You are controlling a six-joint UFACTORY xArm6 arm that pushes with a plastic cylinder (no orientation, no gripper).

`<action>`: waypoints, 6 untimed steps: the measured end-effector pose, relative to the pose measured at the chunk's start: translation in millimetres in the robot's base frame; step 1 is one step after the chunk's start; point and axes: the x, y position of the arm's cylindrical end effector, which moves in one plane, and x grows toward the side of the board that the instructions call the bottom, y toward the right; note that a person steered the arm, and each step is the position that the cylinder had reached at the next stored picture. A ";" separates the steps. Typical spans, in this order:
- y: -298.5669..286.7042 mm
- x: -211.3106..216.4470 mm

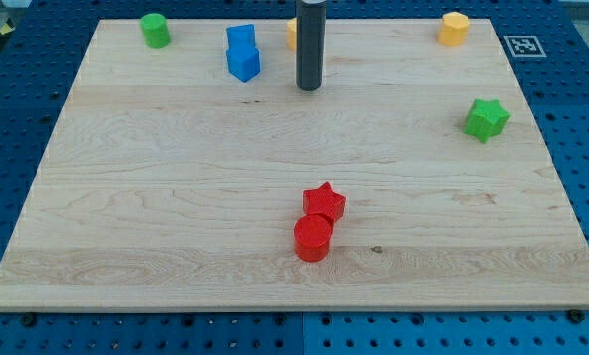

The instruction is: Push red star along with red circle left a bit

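Red plastic, small and rigid: the red star (325, 203) and the red circle (313, 239) sit touching in the lower middle of the frame, the star just above and slightly right of the circle. Both look light and hard, so I judge they will slide easily on the smooth wooden worktop (176, 197) and may rotate or slip apart if struck off-centre. There is nothing to grasp with; contact belongs on their right-hand faces, near the seam where the two meet, so one leftward push carries both.

My tip (309, 88) is at the upper middle of the frame, well apart from the pair and touching no block; as a tool it is a bare rod with nothing to open or close.

Near the rod sit a blue block (243, 53) to its left and an orange block (291, 34) partly hidden behind it. A green cylinder (156, 31) stands upper left, an orange hexagonal block upper right, a green star (485, 119) at right.
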 end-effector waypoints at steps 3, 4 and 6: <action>41.1 129.2; 79.5 189.0; 83.1 217.2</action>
